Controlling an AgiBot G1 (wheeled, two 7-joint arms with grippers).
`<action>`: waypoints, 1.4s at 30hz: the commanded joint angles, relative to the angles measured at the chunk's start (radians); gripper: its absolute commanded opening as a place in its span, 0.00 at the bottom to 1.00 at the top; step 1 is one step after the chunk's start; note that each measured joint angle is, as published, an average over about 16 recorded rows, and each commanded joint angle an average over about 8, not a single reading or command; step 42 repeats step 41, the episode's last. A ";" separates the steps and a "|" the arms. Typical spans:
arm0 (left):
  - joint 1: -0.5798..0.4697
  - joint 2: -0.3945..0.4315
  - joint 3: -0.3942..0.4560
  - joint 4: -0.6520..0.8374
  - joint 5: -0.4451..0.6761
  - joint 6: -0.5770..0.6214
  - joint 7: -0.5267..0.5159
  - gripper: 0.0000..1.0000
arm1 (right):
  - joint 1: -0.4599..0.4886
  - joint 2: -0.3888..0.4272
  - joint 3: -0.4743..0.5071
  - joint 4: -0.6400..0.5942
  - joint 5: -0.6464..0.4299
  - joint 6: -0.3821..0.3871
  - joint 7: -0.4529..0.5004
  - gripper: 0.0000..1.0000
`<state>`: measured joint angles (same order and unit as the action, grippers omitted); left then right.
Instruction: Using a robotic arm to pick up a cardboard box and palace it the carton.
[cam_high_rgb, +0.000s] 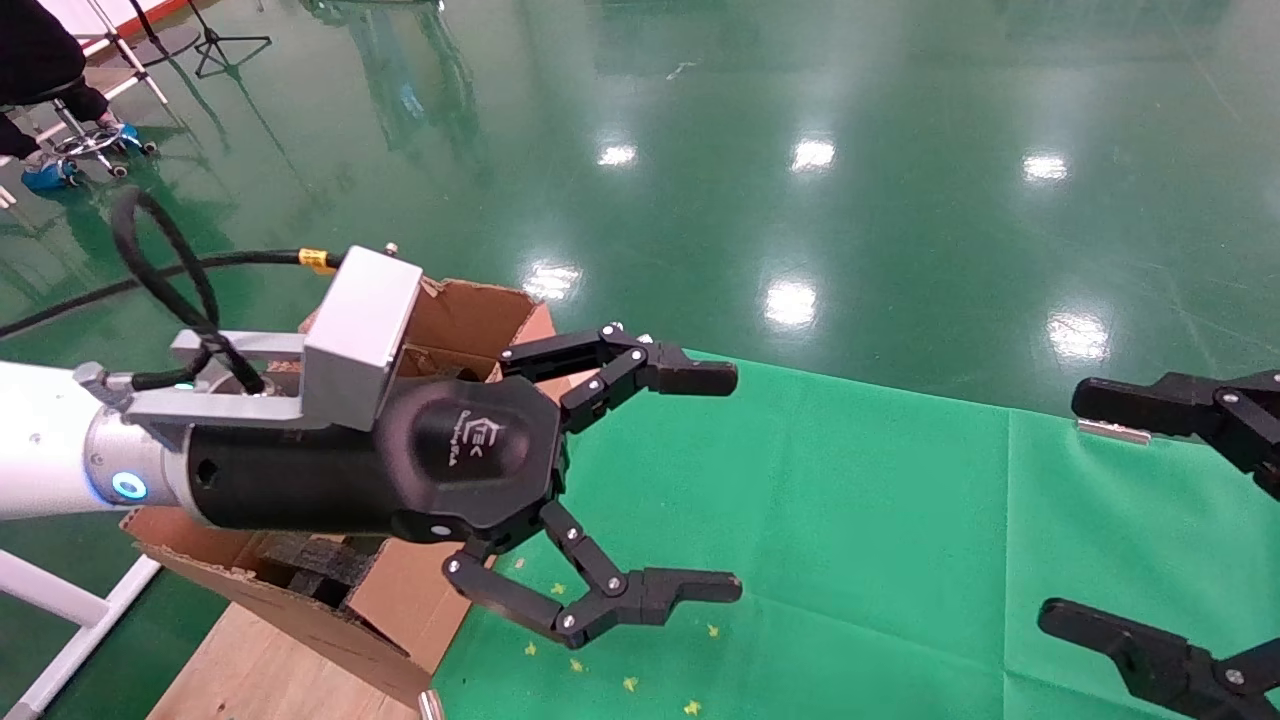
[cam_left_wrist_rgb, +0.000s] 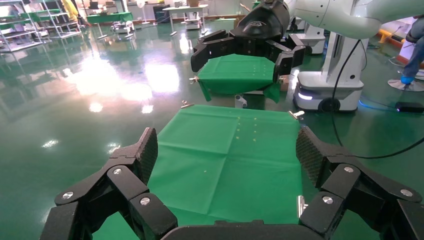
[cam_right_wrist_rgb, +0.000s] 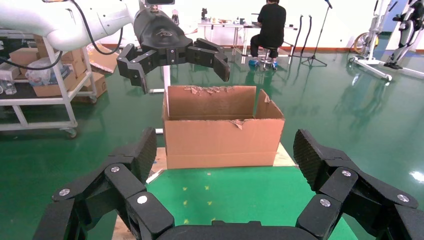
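The carton (cam_high_rgb: 470, 312) stands at the left end of the green cloth, its flaps ragged and dark foam blocks (cam_high_rgb: 318, 566) inside. In the right wrist view the carton (cam_right_wrist_rgb: 220, 136) faces me across the cloth. My left gripper (cam_high_rgb: 722, 482), on the white arm, hangs open and empty above the carton's near end, fingers reaching out over the cloth. The right wrist view shows the left gripper (cam_right_wrist_rgb: 182, 75) above the carton's rim. My right gripper (cam_high_rgb: 1068, 508) is open and empty at the right edge. The cardboard box is not in view.
A green cloth (cam_high_rgb: 860, 500) covers the table, dotted with small yellow marks (cam_high_rgb: 630, 684). The carton rests on a wooden board (cam_high_rgb: 250, 670). A metal clip (cam_high_rgb: 1112, 431) holds the cloth's far edge. A seated person (cam_right_wrist_rgb: 270, 22) and a shelf with boxes (cam_right_wrist_rgb: 47, 80) stand beyond.
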<state>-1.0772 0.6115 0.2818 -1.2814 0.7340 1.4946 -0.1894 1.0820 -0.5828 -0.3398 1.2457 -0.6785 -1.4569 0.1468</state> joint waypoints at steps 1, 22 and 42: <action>0.000 0.000 0.000 0.000 0.000 0.000 0.000 1.00 | 0.000 0.000 0.000 0.000 0.000 0.000 0.000 1.00; 0.000 0.000 0.000 0.000 0.000 0.000 0.000 1.00 | 0.000 0.000 0.000 0.000 0.000 0.000 0.000 1.00; 0.000 0.000 0.000 0.000 0.000 0.000 0.000 1.00 | 0.000 0.000 0.000 0.000 0.000 0.000 0.000 1.00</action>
